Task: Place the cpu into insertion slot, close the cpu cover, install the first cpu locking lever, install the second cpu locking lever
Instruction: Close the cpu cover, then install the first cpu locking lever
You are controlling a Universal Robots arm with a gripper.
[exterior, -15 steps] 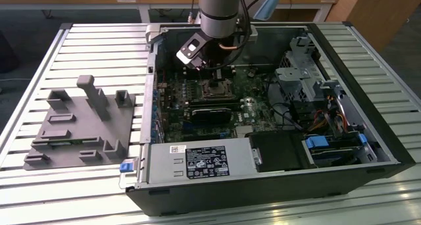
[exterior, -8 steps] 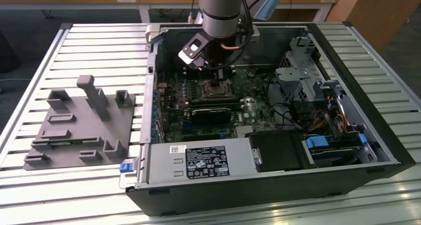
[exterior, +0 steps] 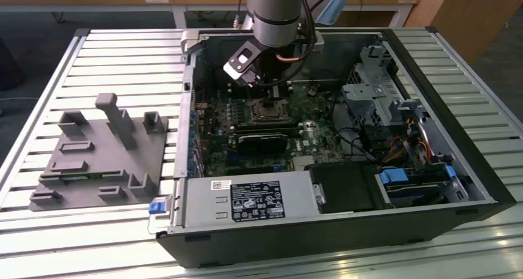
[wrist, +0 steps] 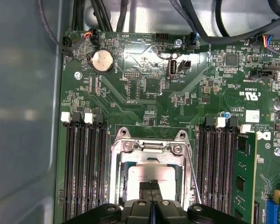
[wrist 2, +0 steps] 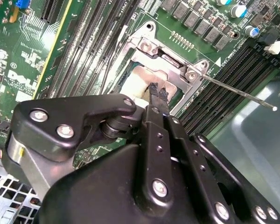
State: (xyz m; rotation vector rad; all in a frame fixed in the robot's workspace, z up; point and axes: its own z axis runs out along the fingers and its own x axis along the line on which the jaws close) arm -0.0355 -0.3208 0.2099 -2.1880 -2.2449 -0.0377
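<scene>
The insertion slot (exterior: pixel 266 112) sits mid-board inside the open computer case. In both wrist views the cpu (wrist: pixel 144 173) (wrist 2: pixel 139 78) lies in it, its dull silvery top showing through the window of the cpu cover (wrist: pixel 147 158) (wrist 2: pixel 170 58), which looks folded down flat over it. One thin locking lever (wrist 2: pixel 242 95) (wrist: pixel 192 173) sticks out unlatched along one side of the slot. My gripper (wrist 2: pixel 158 91) (wrist: pixel 151 187) (exterior: pixel 274 95) hangs right over the chip. Its two narrow fingertips are shut together with nothing between them, at or just above the metal top.
Long black memory slots (wrist: pixel 81 168) flank the socket on both sides. A black card (exterior: pixel 266 135) lies just in front of it. The case walls (exterior: pixel 457 107), drive cage (exterior: pixel 372 98) and power supply (exterior: pixel 245 199) ring the board. A grey fixture (exterior: pixel 98 150) stands on the slatted table at the exterior view's left.
</scene>
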